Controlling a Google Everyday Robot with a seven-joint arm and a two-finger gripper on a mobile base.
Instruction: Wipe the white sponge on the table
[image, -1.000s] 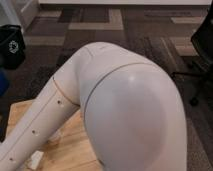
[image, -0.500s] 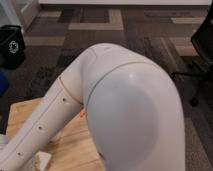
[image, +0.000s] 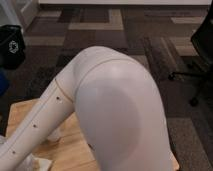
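The big white arm (image: 117, 112) blocks most of the table (image: 75, 150), black bin (image: 12, 45) behind; arm's swung lower, gripper unseen.

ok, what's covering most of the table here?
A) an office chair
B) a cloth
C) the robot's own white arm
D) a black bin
C: the arm fills the middle of the view over the table. The bin stands on the floor at upper left. The gripper and its jaws are out of view, past the arm's lower-left end.
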